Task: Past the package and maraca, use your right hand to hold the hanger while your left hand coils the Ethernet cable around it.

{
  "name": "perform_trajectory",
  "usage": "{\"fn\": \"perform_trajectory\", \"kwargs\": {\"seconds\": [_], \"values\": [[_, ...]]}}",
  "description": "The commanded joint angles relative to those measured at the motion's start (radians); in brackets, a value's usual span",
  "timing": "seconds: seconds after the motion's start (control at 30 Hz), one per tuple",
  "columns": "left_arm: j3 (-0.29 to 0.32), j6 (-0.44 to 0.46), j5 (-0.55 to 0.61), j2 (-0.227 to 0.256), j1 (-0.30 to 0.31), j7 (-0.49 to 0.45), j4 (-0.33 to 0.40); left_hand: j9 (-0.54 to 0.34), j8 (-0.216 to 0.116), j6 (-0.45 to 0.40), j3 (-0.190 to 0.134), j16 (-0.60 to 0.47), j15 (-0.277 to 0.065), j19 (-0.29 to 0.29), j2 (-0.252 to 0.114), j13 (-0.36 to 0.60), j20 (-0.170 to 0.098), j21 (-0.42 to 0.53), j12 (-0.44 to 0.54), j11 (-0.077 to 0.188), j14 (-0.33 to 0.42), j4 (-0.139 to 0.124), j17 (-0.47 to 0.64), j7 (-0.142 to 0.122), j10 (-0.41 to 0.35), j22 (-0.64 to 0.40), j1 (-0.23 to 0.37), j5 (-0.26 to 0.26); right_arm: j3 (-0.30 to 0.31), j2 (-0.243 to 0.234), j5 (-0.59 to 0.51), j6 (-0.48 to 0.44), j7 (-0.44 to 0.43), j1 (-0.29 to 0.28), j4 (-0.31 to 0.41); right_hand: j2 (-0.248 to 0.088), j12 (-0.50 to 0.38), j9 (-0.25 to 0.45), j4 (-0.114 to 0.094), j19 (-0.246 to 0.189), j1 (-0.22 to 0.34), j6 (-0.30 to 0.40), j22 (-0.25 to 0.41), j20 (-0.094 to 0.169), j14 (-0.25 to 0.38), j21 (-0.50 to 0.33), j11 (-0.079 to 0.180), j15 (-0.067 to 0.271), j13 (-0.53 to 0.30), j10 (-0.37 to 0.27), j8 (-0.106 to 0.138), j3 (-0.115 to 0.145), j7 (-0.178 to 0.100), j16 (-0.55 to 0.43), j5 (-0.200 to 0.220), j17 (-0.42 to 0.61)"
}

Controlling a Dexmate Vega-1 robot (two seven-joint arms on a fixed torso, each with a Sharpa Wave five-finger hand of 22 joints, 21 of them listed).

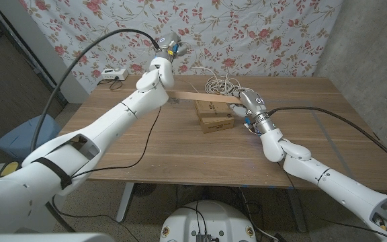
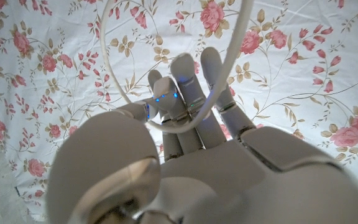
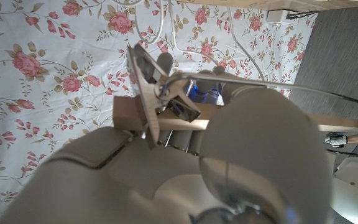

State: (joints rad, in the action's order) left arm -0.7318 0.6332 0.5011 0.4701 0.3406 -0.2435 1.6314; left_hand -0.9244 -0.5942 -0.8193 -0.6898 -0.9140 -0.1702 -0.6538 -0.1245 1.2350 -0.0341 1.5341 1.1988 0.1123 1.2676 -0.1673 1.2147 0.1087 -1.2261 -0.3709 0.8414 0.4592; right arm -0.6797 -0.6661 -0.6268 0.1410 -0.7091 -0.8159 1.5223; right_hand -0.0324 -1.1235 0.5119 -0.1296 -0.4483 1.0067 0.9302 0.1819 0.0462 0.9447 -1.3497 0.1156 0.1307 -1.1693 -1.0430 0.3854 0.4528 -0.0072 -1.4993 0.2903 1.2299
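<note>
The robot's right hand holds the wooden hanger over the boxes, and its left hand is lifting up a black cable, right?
Not quite: the cable in the left hand is white, as the left wrist view shows. The right hand does hold the wooden hanger over the boxes.

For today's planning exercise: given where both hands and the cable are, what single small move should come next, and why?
Probably bring the left hand, raised and gripping the Ethernet cable, down over the hanger to lay a loop, because the right hand already grips the hanger.
</note>
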Motion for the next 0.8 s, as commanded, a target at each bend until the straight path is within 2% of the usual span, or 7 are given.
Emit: {"fn": "perform_trajectory", "kwargs": {"seconds": [0.03,0.17,0.5,0.8], "values": [[0.008,-0.07,-0.104,0.034,-0.09,0.096,0.059,-0.016,-0.012,0.004,-0.009,-0.008,0.002,0.001,-0.008,0.003,0.002,0.003,0.013,0.0,-0.008,0.0,0.005,0.001,0.005,-0.001,-0.006,-0.002,0.011,0.009,0.01,-0.013,-0.007,-0.009,0.017,-0.135,0.003,0.001,-0.004,-0.003,-0.119,0.006,0.001,0.091,0.005,0.001,0.002,0.081,0.012,-0.008,0.004,0.004,0.001,-0.005,0.006,0.002],[-0.011,-0.056,-0.114,0.061,-0.14,0.199,0.113,-0.013,-0.014,0.002,-0.01,-0.013,0.0,0.001,-0.009,0.002,0.001,0.001,0.021,-0.001,-0.01,0.002,0.007,0.001,0.008,0.004,-0.009,-0.004,0.014,0.016,0.023,-0.009,-0.009,-0.006,0.007,-0.136,0.0,0.002,-0.003,-0.005,-0.118,0.005,0.001,0.091,0.006,0.001,0.001,0.081,0.008,-0.007,0.005,0.004,0.002,-0.005,0.006,0.002],[0.002,0.049,-0.227,0.105,-0.211,0.426,0.233,-0.01,-0.021,-0.004,-0.016,-0.029,-0.002,-0.006,-0.016,0.002,-0.004,0.006,0.044,0.001,-0.009,0.01,0.008,0.008,0.013,0.014,-0.013,-0.011,0.013,0.045,0.046,-0.011,-0.015,0.02,-0.037,-0.136,-0.008,0.002,-0.004,-0.004,-0.118,0.004,0.001,0.094,0.006,0.002,0.0,0.081,-0.006,-0.002,0.005,0.003,0.002,-0.005,0.007,0.002],[-0.029,0.206,-0.305,0.183,-0.304,0.606,0.329,0.008,-0.021,-0.017,-0.022,-0.04,0.0,-0.018,-0.023,0.002,-0.007,0.013,0.064,0.003,-0.007,0.019,0.006,0.017,0.019,0.022,-0.012,-0.019,0.002,0.057,0.06,0.002,-0.009,0.045,-0.068,-0.136,-0.006,-0.001,-0.003,-0.005,-0.118,0.006,0.002,0.093,0.006,0.001,-0.001,0.081,-0.001,-0.004,0.005,0.002,0.003,-0.005,0.007,0.002]]}}
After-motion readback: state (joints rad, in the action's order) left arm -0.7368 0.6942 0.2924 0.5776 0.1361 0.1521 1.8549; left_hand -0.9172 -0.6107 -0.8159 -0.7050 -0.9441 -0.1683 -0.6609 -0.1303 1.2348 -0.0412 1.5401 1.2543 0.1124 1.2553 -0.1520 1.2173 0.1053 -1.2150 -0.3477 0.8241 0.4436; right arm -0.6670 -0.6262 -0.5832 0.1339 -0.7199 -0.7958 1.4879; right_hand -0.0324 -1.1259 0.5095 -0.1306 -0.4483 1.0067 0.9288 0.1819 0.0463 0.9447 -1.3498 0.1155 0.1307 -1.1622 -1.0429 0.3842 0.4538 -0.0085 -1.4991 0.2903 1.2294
